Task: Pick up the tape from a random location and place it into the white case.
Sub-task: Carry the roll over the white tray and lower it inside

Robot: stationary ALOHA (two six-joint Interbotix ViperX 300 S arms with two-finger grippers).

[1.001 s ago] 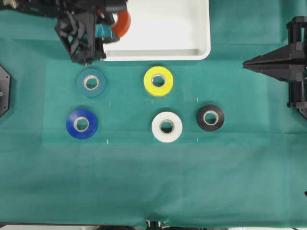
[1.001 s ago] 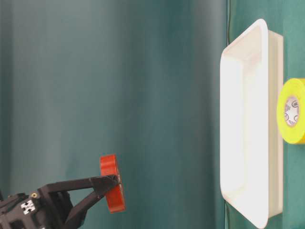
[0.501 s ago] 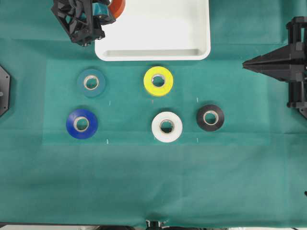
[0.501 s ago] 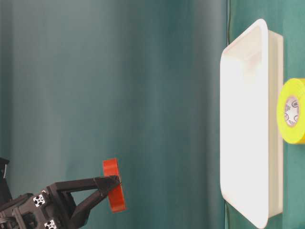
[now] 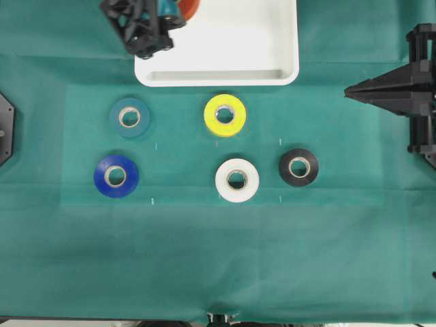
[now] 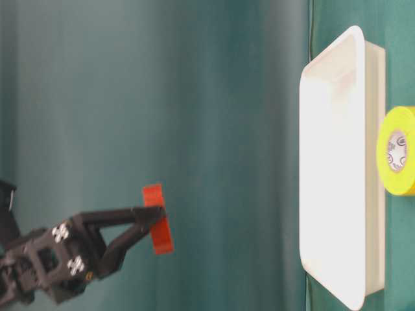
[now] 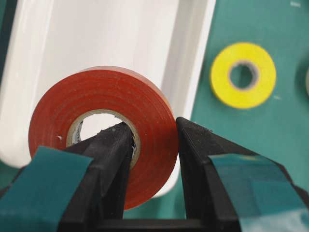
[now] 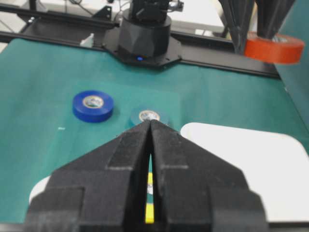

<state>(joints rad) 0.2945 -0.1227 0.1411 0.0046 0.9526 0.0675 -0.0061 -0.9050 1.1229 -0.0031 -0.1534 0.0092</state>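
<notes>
Held aloft over the left part of the white case [image 5: 225, 41]: the tape [image 7: 101, 133], an orange-red ring with a pale core, pinched through its wall by the left gripper [image 7: 153, 145], one black finger inside the hole and one against the outer rim. Seen at table level well clear of the case's raised rim, with open air between roll and tray. Smooth, glossy white plastic on the shallow case, rounded at the corners, its floor bare and wide beside the single roll above it. Spread flat on the matte green cloth [image 5: 218, 259] below the case: a teal roll [image 5: 129, 117], a yellow roll [image 5: 225, 114], a blue roll [image 5: 116, 176], a white roll [image 5: 237, 180] and a black roll [image 5: 298, 167], all lying apart from one another, with a broad bare stretch of cloth toward the near edge. Parked at the right edge of the overhead view, away from every roll: the right gripper [image 8: 150, 123], its tapered black fingers pressed together to a thin seam. Compared with a second ago, shifted rightward and farther up the overhead view, now farther inside the case's left rim, and carried higher in the table-level view; rolls on the cloth and right arm unchanged.
</notes>
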